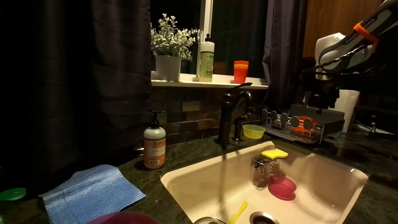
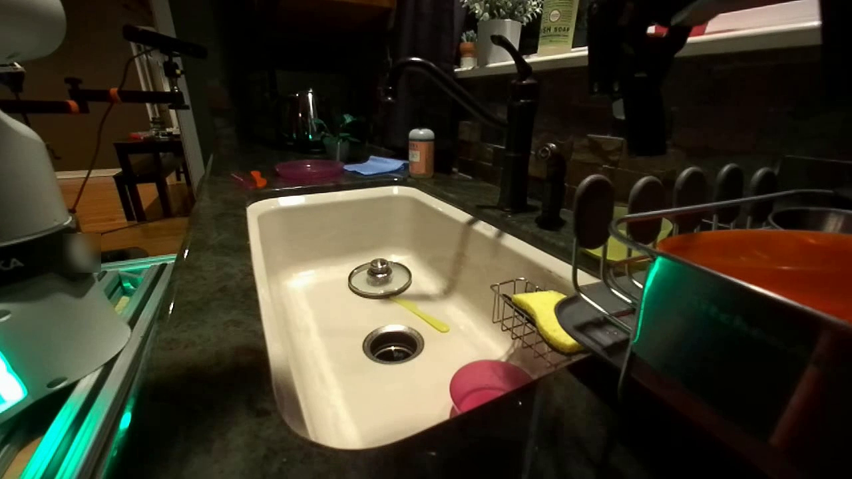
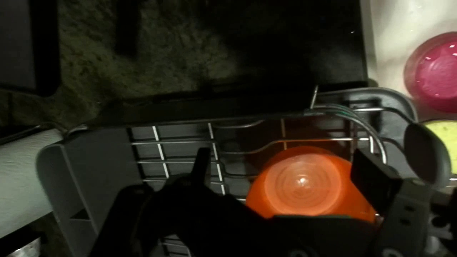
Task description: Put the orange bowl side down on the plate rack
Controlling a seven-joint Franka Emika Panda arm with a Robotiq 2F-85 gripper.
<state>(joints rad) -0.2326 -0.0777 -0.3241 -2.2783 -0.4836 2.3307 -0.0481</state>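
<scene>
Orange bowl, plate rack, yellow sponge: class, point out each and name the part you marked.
Orange bowl (image 3: 303, 194), wrist view: its ringed middle.
Plate rack (image 3: 101, 164), wrist view: a grey side panel.
Yellow sponge (image 1: 275, 154), in an exterior view: its upper face.

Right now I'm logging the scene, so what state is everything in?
Gripper: open, above the plate rack
Orange bowl: in the plate rack, not gripped
Faucet: not visibly running
Drain: uncovered
Glass lid: right side up in the sink
Sponge: on the wire caddy; wet or dry, cannot tell
Orange cup: upright on the sill
Peach soap bottle: upright
Blue cloth: spread out on the counter
Yellow-green bowl: open side up
</scene>
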